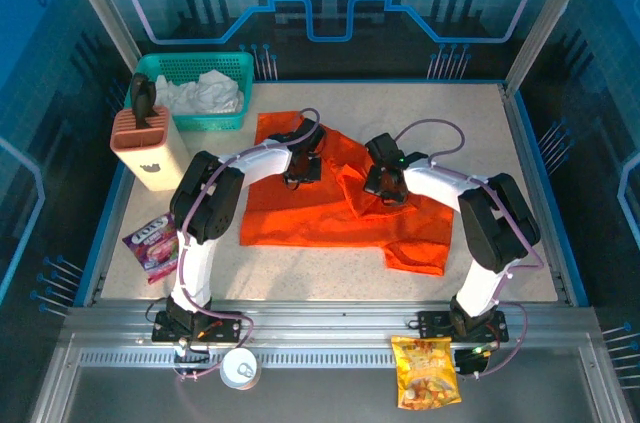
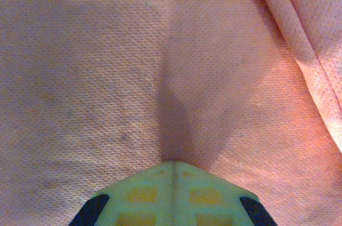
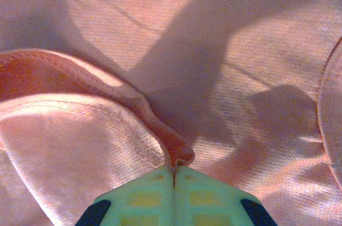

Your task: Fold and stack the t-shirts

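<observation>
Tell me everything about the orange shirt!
The orange t-shirt is plain, thin, finely dimpled cloth with stitched hems. It lies crumpled and partly folded on the speckled table, with one flap sticking out at the near right. The left gripper and right gripper are both shut, each pinching a ridge of it.

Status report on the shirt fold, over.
Left claw shut, pinching a crease of the orange t-shirt. Right claw shut on a folded hem. Shirt lies partly folded over itself. Teal basket sits off the cloth, back left.
</observation>
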`<state>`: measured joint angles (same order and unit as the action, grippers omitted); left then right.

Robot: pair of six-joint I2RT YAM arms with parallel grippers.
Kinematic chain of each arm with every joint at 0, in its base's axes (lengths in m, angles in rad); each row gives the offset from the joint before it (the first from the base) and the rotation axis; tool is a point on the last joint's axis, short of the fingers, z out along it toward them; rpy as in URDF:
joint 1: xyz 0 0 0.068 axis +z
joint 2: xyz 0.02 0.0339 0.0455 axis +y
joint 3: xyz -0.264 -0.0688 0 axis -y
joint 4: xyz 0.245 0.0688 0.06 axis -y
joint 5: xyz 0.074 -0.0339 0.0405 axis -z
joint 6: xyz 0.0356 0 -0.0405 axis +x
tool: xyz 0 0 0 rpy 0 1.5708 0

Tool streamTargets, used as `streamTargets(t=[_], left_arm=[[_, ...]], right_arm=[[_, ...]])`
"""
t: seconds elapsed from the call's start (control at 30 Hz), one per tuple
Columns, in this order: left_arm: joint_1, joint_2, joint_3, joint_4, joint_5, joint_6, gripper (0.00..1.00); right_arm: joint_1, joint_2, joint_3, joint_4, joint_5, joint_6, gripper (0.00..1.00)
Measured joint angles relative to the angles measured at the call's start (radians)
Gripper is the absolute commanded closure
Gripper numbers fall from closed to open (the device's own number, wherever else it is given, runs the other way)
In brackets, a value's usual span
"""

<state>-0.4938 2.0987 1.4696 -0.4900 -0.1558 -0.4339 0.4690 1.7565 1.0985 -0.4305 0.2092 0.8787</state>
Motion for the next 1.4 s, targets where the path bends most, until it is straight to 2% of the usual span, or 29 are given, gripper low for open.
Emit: streamTargets(t=[0.17,0.43,0.6,0.8,0.93,1.13,1.17,1.2,1.23,1.27,1.33,1.4], left_arm=[[0.000,-0.001,-0.001,0.000,0.000,0.000,1.00],[0.000,-0.003,-0.004,0.003,0.000,0.000,1.00],[0.000,-0.003,-0.004,0.003,0.004,0.000,1.00],[0.000,-0.003,-0.003,0.003,0.009,0.022,1.00],[0.000,-0.003,-0.001,0.002,0.012,0.040,1.00],[0.000,-0.002,0.000,0.002,0.013,0.061,1.00],[0.000,-0.003,0.000,0.002,0.013,0.068,1.00],[0.000,-0.003,0.000,0.002,0.013,0.068,1.00],[0.000,-0.003,0.000,0.002,0.012,0.069,1.00],[0.000,-0.003,0.000,0.002,0.011,0.069,1.00],[0.000,-0.007,-0.001,0.001,0.002,0.069,0.92],[-0.001,-0.019,-0.002,-0.002,-0.007,0.077,0.78]], right_arm=[[-0.051,0.031,0.137,-0.044,0.007,-0.119,1.00],[-0.246,0.177,0.539,0.008,-0.022,-0.461,1.00],[-0.345,0.420,0.885,0.024,-0.076,-0.631,1.00],[-0.382,0.757,1.286,-0.019,-0.086,-0.728,1.00],[-0.383,0.880,1.365,-0.024,-0.082,-0.751,1.00],[-0.383,0.922,1.363,0.003,-0.036,-0.768,0.99],[-0.383,0.922,1.363,0.017,-0.024,-0.769,0.89],[-0.383,0.921,1.363,0.029,-0.005,-0.769,0.72],[-0.383,0.921,1.363,0.033,0.014,-0.768,0.60],[-0.383,0.921,1.363,0.032,0.041,-0.767,0.50],[-0.385,0.915,1.360,0.021,0.090,-0.756,0.38],[-0.390,0.875,1.313,0.002,0.124,-0.729,0.37]])
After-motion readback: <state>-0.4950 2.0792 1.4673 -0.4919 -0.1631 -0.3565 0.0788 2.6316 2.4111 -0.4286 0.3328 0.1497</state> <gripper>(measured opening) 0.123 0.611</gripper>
